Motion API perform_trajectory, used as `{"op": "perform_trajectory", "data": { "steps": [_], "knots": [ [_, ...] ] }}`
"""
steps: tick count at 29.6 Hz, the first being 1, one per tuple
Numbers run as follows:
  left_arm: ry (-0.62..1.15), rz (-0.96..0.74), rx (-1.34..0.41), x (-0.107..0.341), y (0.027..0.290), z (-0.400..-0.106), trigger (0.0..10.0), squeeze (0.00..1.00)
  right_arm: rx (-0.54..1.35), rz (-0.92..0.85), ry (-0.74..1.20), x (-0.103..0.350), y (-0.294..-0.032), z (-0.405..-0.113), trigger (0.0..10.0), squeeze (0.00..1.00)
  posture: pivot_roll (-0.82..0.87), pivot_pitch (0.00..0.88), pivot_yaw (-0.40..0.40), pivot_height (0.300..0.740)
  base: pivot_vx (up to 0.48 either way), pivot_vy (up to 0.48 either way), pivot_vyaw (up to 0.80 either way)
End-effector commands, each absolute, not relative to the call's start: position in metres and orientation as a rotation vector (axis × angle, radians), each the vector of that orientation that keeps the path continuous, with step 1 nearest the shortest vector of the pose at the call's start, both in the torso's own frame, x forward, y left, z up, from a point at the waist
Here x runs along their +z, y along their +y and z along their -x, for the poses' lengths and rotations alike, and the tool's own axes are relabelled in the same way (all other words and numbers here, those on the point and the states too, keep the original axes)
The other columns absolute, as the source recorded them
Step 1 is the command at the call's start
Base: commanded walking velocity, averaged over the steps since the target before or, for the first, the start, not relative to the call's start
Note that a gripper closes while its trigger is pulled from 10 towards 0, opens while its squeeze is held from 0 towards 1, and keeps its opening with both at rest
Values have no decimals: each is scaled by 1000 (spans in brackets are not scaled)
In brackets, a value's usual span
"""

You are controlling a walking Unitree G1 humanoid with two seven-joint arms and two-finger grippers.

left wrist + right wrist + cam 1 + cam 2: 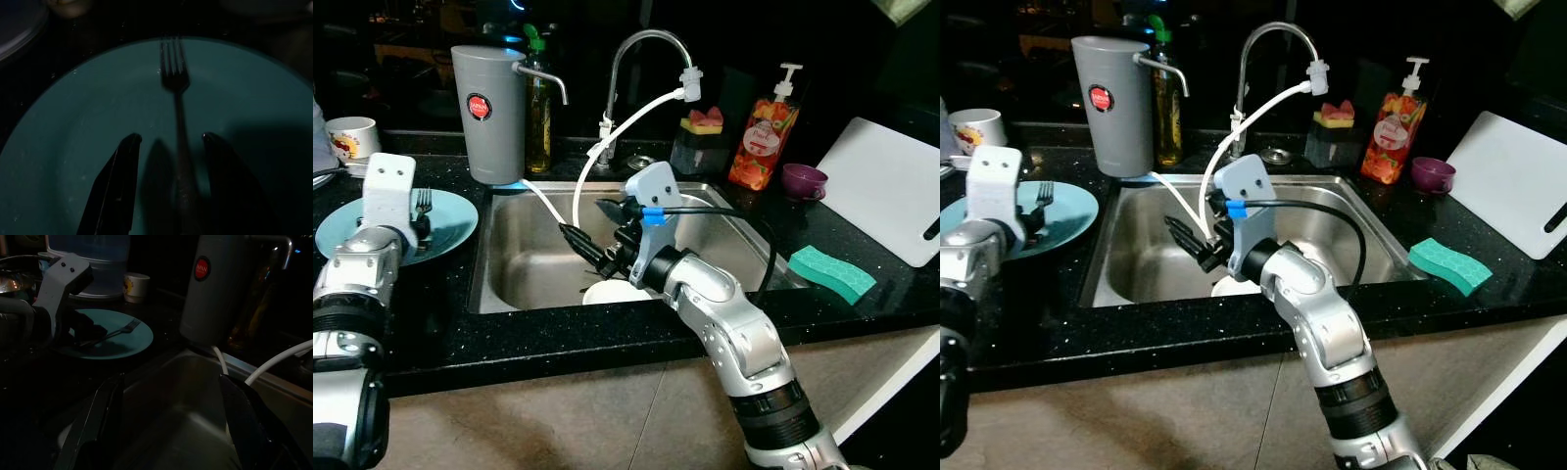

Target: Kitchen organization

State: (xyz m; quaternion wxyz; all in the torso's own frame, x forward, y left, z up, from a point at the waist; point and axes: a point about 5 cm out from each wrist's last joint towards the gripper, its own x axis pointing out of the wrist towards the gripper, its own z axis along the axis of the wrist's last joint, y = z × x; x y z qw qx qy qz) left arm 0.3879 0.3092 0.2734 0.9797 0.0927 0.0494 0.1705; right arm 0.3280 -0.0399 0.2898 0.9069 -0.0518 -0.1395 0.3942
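Left gripper [168,144] rests low over the round teal plate [460,220] on the black speckled counter [431,323], fingers parted either side of the metal fork [175,83] handle without closing on it, while right gripper [171,423] hangs spread and empty above the stainless steel sink [509,264].
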Motion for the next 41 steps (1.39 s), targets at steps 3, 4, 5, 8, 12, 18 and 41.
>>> {"op": "perform_trajectory", "data": {
  "steps": [3, 4, 5, 8, 12, 18, 41],
  "knots": [
    [86, -213, 351, 281, 316, -388, 10000, 0, 822, 87, -266, 289, -37, -329, 10000, 0, 21, 140, -86, 740, 0, 0, 0],
    [86, -208, 347, 282, 316, -388, 10000, 0, 819, 82, -265, 289, -37, -329, 10000, 0, 20, 141, -84, 740, 0, 0, 0],
    [86, -208, 347, 282, 316, -388, 10000, 0, 819, 82, -265, 289, -37, -329, 10000, 0, 20, 141, -84, 740, 0, 0, 0],
    [100, -176, 347, 282, 316, -389, 10000, 0, 809, 79, -260, 288, -39, -330, 10000, 0, 21, 144, -82, 740, 0, 0, 0],
    [127, -100, 323, 276, 315, -389, 10000, 0, 796, 83, -265, 290, -40, -330, 10000, 0, 19, 142, -83, 740, 0, 0, 0],
    [167, -19, 238, 263, 311, -391, 10000, 0, 773, 91, -308, 298, -42, -330, 10000, 0, 15, 135, -84, 740, 0, 0, 0],
    [403, 98, 298, 203, 323, -373, 0, 0, 753, 87, -313, 299, -43, -333, 10000, 0, 25, 123, -81, 740, 0, 0, 0]
  ]
}}
